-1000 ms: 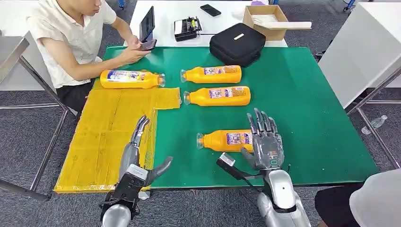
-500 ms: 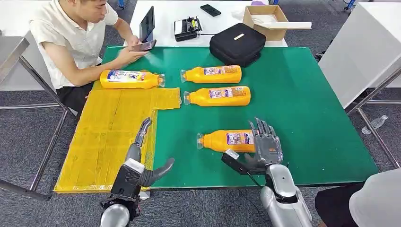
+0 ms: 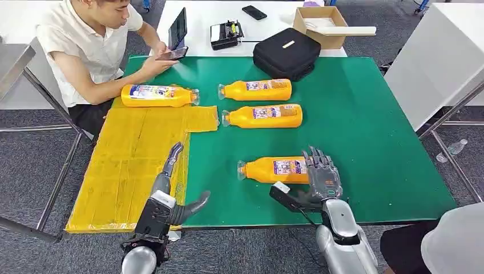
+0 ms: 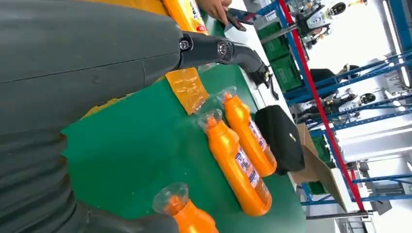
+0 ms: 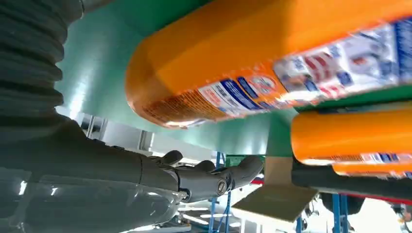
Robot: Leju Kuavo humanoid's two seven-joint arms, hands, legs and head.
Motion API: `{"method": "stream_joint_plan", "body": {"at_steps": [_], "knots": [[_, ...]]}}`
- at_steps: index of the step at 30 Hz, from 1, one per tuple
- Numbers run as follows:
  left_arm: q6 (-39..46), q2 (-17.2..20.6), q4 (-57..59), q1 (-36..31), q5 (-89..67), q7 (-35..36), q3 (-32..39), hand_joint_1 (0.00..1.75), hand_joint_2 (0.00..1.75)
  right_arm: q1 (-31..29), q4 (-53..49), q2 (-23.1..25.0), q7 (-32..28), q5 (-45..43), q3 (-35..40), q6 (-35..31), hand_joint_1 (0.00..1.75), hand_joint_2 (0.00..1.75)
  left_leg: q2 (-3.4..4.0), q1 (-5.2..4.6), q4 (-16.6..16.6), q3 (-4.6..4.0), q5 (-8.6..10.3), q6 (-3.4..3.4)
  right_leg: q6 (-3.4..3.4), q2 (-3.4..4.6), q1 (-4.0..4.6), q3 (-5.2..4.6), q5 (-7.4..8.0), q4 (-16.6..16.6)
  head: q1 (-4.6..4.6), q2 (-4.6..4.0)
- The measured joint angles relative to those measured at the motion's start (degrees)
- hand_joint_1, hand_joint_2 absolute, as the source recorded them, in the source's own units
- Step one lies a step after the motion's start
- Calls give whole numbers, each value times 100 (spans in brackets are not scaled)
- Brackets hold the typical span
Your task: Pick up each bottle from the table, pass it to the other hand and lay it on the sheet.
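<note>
Head view looks down over the green table (image 3: 365,114); both wrist views skim close along it.

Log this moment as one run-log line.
right hand: open, at base of nearest bottle | left hand: open, over yellow sheet edge | one bottle on sheet

A grey carpet floor (image 3: 34,165) surrounds the green table (image 3: 371,131); a white table (image 3: 200,14) stands at upper centre (another white table (image 3: 439,57) upper right).
</note>
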Motion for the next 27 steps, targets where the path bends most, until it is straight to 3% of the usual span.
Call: {"method": "stream_joint_plan", "body": {"at_steps": [18, 19, 20, 22, 23, 27], "knots": [[26, 0, -26, 56, -188, 59, -31, 0, 175, -551, 947, -123, 72, 9, -286, -98, 0, 175, 1, 0, 0, 1, 0, 0, 0, 1, 0, 0, 0, 0, 0, 0], [26, 0, -26, 56, -195, 59, -33, 0, 175, -596, 1009, -118, 38, 1, -293, -120, 31, 175, 2, 1, 0, 1, 0, 0, 0, 1, 0, -1, 0, 0, 0, 0], [26, 0, -26, 55, -197, 59, -35, 0, 175, -649, 1089, -114, 16, -33, -302, -135, 129, 175, 3, 1, 0, 2, 0, 0, 0, 1, 1, -1, 0, 0, -2, 0], [26, 0, -26, 52, -214, 59, -50, 0, 175, -753, 1266, -103, -41, -127, -334, -129, 134, 175, 4, 1, 0, 6, 0, 0, 0, 1, 1, 0, 1, 0, 0, 0], [24, 0, -26, 52, -214, 59, -50, 0, 175, -805, 1373, -101, -72, -175, -350, -98, 168, 175, 3, 1, 0, 7, 0, 0, 0, 1, 1, 0, 1, 0, 0, 0], [18, 0, -24, 50, -219, 55, -55, 0, 175, -953, 1824, -85, -229, -297, -430, -231, 175, 175, 2, 1, 0, 10, 0, 0, 0, 1, 1, 7, 1, 0, 0, 0]]}}
